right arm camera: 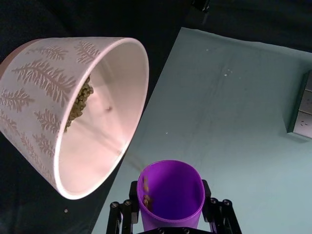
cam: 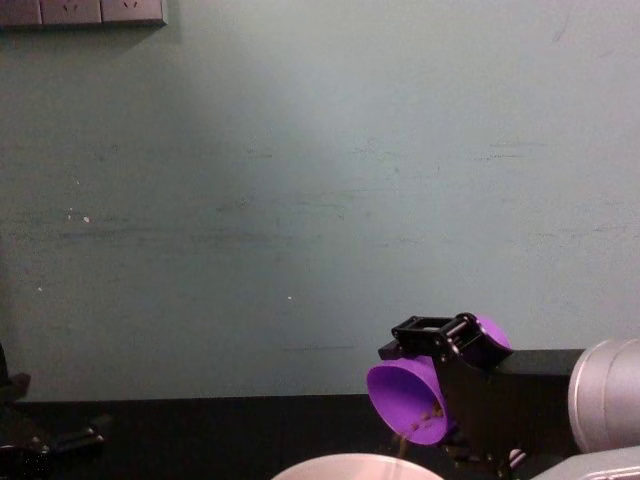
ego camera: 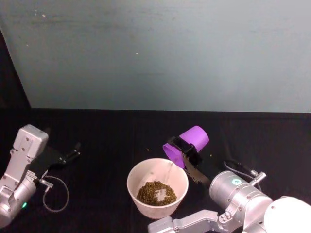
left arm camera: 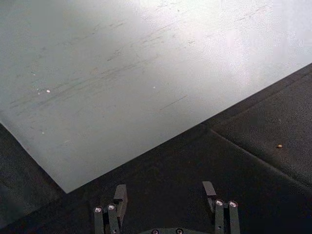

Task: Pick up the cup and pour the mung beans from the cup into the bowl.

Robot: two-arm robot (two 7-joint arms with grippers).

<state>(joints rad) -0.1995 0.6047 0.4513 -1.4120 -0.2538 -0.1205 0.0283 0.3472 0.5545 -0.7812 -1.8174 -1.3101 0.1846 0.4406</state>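
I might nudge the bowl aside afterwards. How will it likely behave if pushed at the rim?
The bowl looks stiff and glazed, probably ceramic, so fairly heavy and breakable. Its wall tapers toward the base, so a rim push might tilt it, though the mung beans heaped low inside should steady it.

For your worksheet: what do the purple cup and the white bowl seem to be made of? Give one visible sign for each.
The cup, tilted in the right gripper: likely plastic, being smooth, uniformly bright and thin-walled. The bowl: probably glazed ceramic, smooth inside with a raised leaf pattern outside; hard plastic isn't excluded. The left gripper sits parked.
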